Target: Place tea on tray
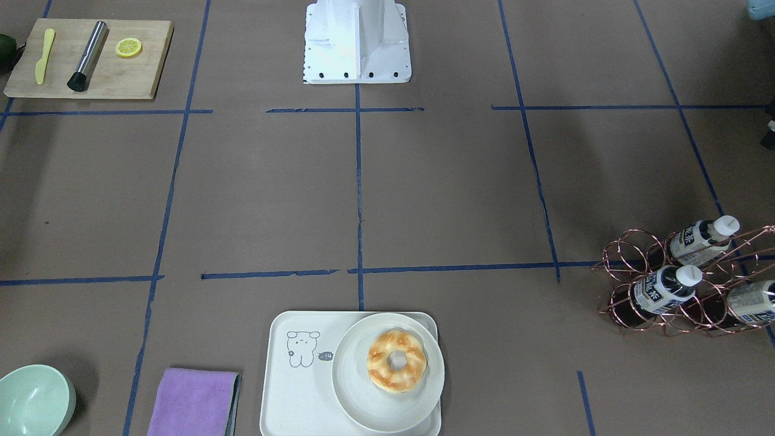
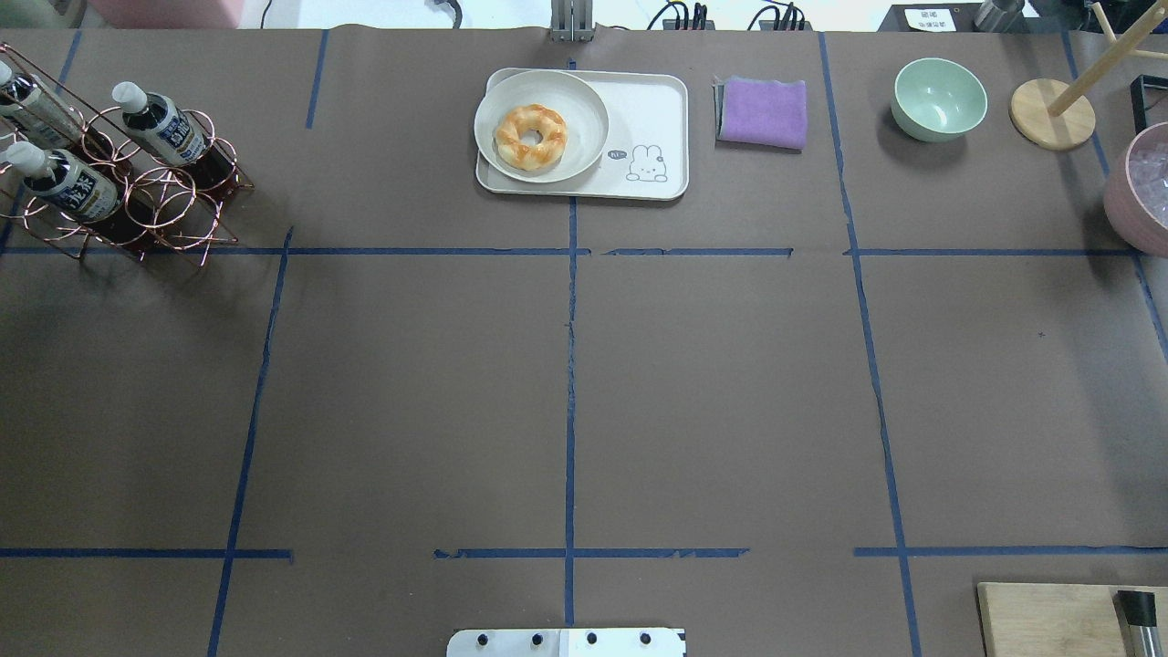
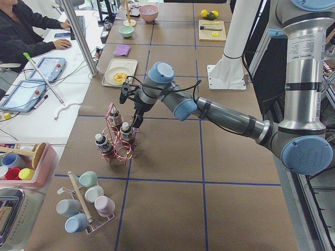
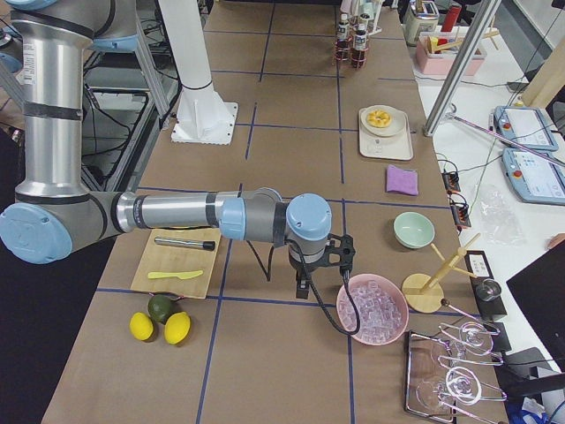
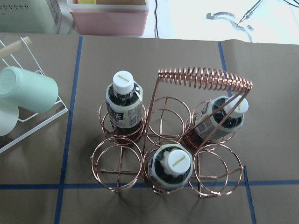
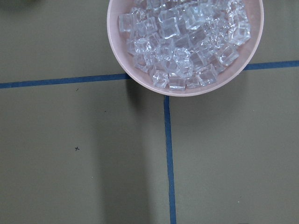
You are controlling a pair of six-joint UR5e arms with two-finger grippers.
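Three bottles of tea (image 5: 172, 165) stand capped in a copper wire rack (image 5: 205, 79) near the far left corner of the desk (image 2: 411, 411), and none of them is on the tray (image 1: 290, 393); judged from this, the task is at its very start, with grasp, lift, carry and set-down all left to do. The cream tray lies at the far edge of the desk near its middle, well apart from the rack, and one half of it is taken up by a round plate (image 1: 363, 412) bearing a glazed doughnut (image 1: 396, 360). The half with the line-drawn animal is bare and seems the likely place for a bottle. The left arm reaches out across the desk with its wrist bent downward, so that the left tool (image 3: 137, 121) hangs over the rack, well above the bottle caps. Its wrist camera looks straight down on all three bottles but shows no fingers; this tool is spread open, though which bottle it is aimed at cannot be told. The right arm is stretched out on the opposite side, its right tool (image 4: 303, 284) pointing down at bare desk just beside a pink bowl of ice cubes (image 6: 187, 92), far from both tea and tray. That tool is likewise spread open.
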